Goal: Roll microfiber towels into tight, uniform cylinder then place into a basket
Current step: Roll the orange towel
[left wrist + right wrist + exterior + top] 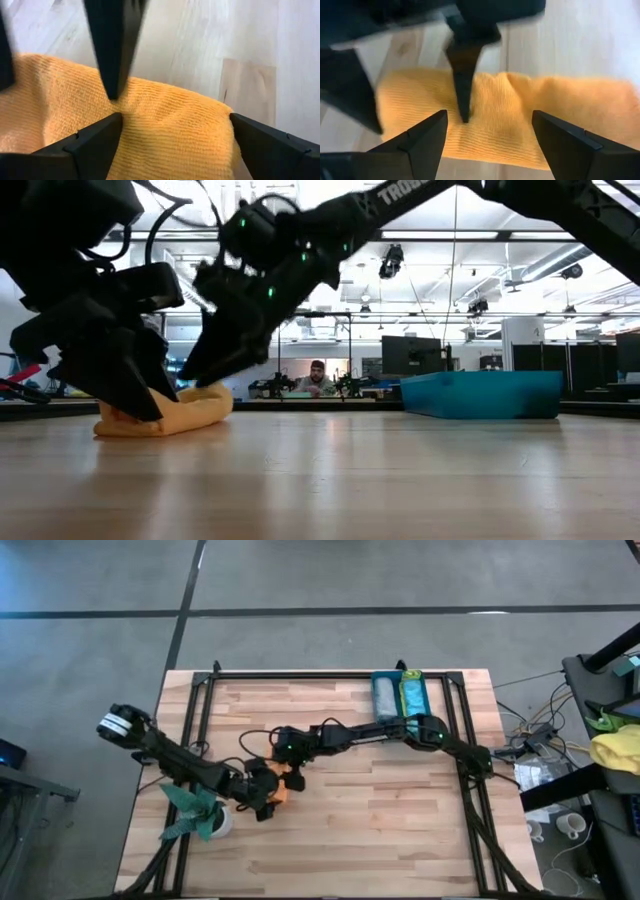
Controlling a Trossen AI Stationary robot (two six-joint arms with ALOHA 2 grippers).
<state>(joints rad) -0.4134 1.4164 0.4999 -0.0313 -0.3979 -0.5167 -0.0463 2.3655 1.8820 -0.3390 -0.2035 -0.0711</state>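
Note:
The orange towel (287, 783) lies as a loose, lumpy roll (165, 416) on the wooden table, left of its middle. My left gripper (175, 125) is open and low over one end of it; one finger stands on the roll and the other stands past the roll's end (227, 112). My right gripper (490, 125) is open above the roll, reaching in from the table's right. The teal basket (480, 395) stands at the far edge, with a rolled grey towel (384, 698) and a rolled green one (413, 697) lying in it. My left gripper has one fingertip (465, 116) set down on the top of the orange roll, toward one end of its length, coming slanting from above. Its other finger touches nothing. The roll lies on the table. My right gripper has a fingertip (114, 95) at the roll's top; I cannot tell whether it touches.
A small leafy plant in a white pot (205, 812) stands close to my left arm, near the table's left edge. A black frame (200, 690) runs along the table's sides. Bare wood (400, 820) lies to the right and toward the near edge.

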